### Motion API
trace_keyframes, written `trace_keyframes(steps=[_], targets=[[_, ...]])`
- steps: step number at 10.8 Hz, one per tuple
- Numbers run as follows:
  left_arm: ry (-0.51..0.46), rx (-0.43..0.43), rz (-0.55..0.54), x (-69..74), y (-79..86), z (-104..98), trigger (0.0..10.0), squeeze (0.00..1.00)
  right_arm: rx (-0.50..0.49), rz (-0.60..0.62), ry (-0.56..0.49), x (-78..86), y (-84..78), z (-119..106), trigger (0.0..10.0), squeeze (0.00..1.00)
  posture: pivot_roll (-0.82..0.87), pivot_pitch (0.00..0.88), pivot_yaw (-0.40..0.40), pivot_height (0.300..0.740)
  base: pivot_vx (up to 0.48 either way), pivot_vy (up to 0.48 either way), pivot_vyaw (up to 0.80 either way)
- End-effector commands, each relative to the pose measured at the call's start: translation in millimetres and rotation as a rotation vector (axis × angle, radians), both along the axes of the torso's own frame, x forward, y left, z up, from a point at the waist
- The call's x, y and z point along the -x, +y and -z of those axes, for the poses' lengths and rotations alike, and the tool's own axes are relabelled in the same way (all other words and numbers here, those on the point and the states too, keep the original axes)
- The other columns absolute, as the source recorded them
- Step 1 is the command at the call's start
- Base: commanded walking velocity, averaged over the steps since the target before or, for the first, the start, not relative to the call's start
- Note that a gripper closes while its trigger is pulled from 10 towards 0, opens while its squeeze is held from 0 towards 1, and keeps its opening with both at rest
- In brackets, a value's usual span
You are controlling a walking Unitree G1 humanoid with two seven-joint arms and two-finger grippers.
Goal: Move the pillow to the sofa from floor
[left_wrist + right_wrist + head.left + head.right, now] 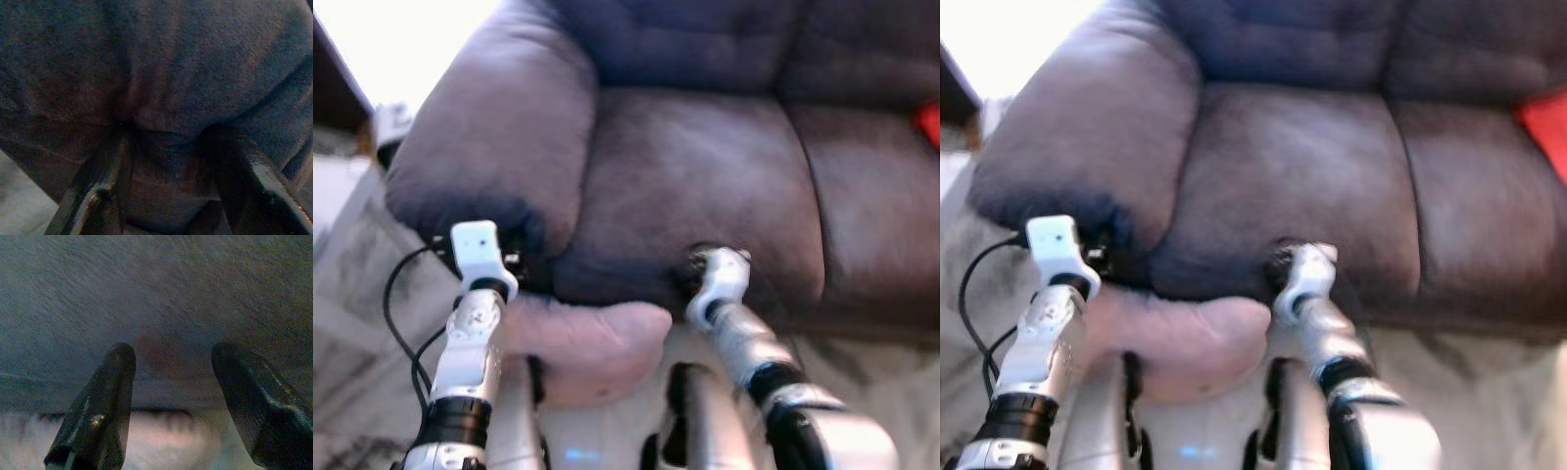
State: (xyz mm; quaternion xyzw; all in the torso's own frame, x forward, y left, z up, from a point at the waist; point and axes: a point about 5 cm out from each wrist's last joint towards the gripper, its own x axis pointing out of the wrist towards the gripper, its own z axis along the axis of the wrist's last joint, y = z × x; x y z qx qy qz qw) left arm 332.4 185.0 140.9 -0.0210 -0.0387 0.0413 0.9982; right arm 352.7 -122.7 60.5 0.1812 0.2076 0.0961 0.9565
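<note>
Both silver arms reach up from the bottom of the head views toward the sofa front. Left end effector (161,161) has its two black fingers (98,196) spread fairly wide, tips pushed into dim fabric, so I can't tell whether it's actually pinching anything. Right end effector (171,382) is spread wide too, holding nothing, fingers pointing at the front edge of the sofa seat with a pale fuzzy strip below them.

Between the arms sits the pillow (592,348): soft, plump, dusty pink-mauve, rounded corner bulging toward the right arm, surface smooth. It's tucked low against the front edge of the sofa (705,186), under the seat cushion's lip, not up on the seat.

Sofa is grey-purple, plush, with a fat padded armrest (499,127) at its left end. Something red (1545,122) sits at the right edge.
</note>
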Motion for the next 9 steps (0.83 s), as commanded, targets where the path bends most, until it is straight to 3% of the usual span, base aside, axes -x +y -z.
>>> trace_keyframes(steps=[1, 3, 4, 7, 8, 9], targets=[[-0.010, -0.003, -0.002, -1.2, 1.2, -2, 10.0, 0.00, -0.011, -0.032, 0.021, 4.2, 13.0, 5, 10.0, 0.00, 0.16, 0.213, -0.118, 0.513, 0.000, 0.000, 0.00], [-0.009, -0.003, 0.000, -0.9, 1.1, -2, 10.0, 0.00, 0.004, -0.064, 0.065, 9.7, 17.5, 12, 10.0, 0.00, 0.16, 0.216, -0.118, 0.513, 0.000, 0.000, 0.00], [-0.007, -0.004, 0.000, -0.2, 1.6, -1, 10.0, 0.00, 0.036, -0.054, 0.169, 16.7, 15.6, 24, 10.0, 0.00, 0.16, 0.218, -0.118, 0.513, 0.000, 0.000, 0.00], [-0.006, -0.004, 0.000, -0.1, 1.7, -1, 10.0, 0.00, 0.035, -0.050, 0.176, 17.2, 15.4, 25, 10.0, 0.00, 0.16, 0.218, -0.118, 0.513, 0.000, 0.000, 0.00], [-0.005, -0.006, 0.001, -0.3, 2.7, -1, 10.0, 0.00, 0.023, -0.043, 0.235, 22.2, 18.7, 31, 10.0, 0.42, 0.16, 0.223, -0.117, 0.513, 0.000, 0.000, 0.00], [-0.003, -0.008, 0.005, -0.5, 3.2, -1, 10.0, 0.00, -0.010, -0.029, 0.303, 27.9, 22.1, 38, 10.0, 1.00, 0.16, 0.224, -0.114, 0.513, 0.000, 0.000, 0.00]])
